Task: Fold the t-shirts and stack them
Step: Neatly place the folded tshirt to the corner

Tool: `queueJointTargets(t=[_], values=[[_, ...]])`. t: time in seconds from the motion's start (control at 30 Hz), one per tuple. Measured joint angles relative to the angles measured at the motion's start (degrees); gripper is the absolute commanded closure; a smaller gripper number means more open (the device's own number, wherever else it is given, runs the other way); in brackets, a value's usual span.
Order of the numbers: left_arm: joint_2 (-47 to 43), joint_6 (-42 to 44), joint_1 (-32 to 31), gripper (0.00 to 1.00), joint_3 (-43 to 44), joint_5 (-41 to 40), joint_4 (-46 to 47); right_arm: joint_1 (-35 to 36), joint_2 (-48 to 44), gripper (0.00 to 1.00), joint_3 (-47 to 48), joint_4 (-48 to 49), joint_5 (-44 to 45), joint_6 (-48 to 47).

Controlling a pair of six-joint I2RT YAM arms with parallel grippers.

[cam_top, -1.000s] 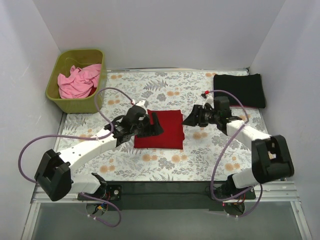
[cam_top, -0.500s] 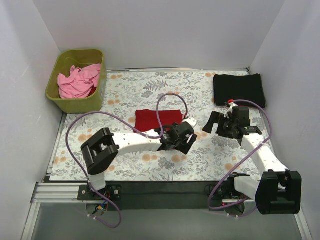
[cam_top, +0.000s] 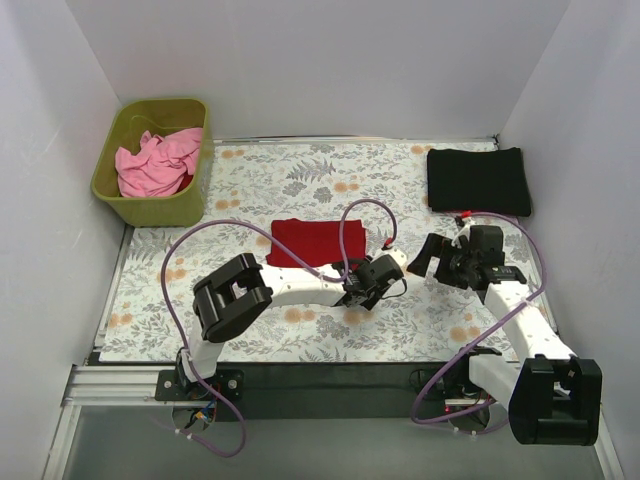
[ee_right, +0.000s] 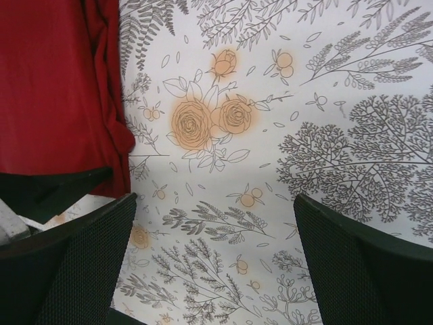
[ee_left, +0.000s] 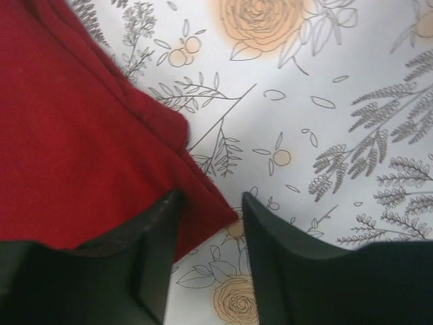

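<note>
The dark red t-shirt (cam_top: pixel 305 242) lies folded near the middle of the floral cloth. My left gripper (cam_top: pixel 373 288) sits low at its near right corner. In the left wrist view the jaws of the left gripper (ee_left: pixel 212 196) stand a little apart, with the red shirt's (ee_left: pixel 74 128) corner lying between them on the cloth. My right gripper (cam_top: pixel 433 255) hovers to the right of the shirt. It is wide open (ee_right: pixel 214 200) over bare cloth, the red shirt's edge (ee_right: pixel 54 88) to its left. A black t-shirt (cam_top: pixel 478 180) lies folded at the back right. A pink t-shirt (cam_top: pixel 155 162) is bunched in the bin.
The olive-green bin (cam_top: pixel 120 196) stands at the back left corner. The floral table cloth (cam_top: pixel 300 175) covers the table, with white walls on three sides. Purple cables (cam_top: pixel 355 215) arc above the red shirt and loop beside both arms.
The red shirt now shows as a shorter band than a second ago. My left arm swung across to its right corner and its jaws narrowed. My right gripper drew back rightward and opened wide.
</note>
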Motion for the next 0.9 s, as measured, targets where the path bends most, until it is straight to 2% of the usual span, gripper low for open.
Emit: queueJointTargets(t=[0.07,0.17,0.2,0.27,0.4,0.5,0.67,0.8,0.9], values=[[0.3,0.3,0.0,0.72,0.0,-1.0,0.0,0.0,0.0,0.12,-0.7,0.8,-1.2,0.1],[0.7,0.5,0.0,0.95,0.0,-2.7,0.2,0.0,0.5,0.12,-0.9,1.7,-3.2,0.1],[0.7,0.7,0.0,1.0,0.0,-3.4,0.1,0.0,0.8,0.12,-0.9,2.3,-3.9,0.2],[0.7,0.6,0.0,1.0,0.0,-3.8,0.0,0.0,1.5,0.12,-0.9,3.4,-5.3,0.5],[-0.2,-0.1,0.0,1.0,-1.2,-3.9,0.7,0.3,5.4,0.03,-0.9,7.5,-10.4,2.8],[-2.2,-1.2,0.0,1.0,-3.1,-3.0,0.7,1.9,10.3,0.03,-0.9,10.6,-12.5,5.0],[-5.8,-3.0,0.1,1.0,-5.0,-2.1,0.9,6.3,16.9,0.06,-1.4,19.4,-14.6,11.2],[-8.3,-4.2,0.3,1.0,-5.7,-1.9,1.4,9.6,22.7,0.13,-1.4,26.2,-15.0,16.5],[-9.6,-4.9,0.6,1.0,-6.1,-1.7,1.8,12.6,25.8,0.15,-1.1,30.9,-15.6,20.3]])
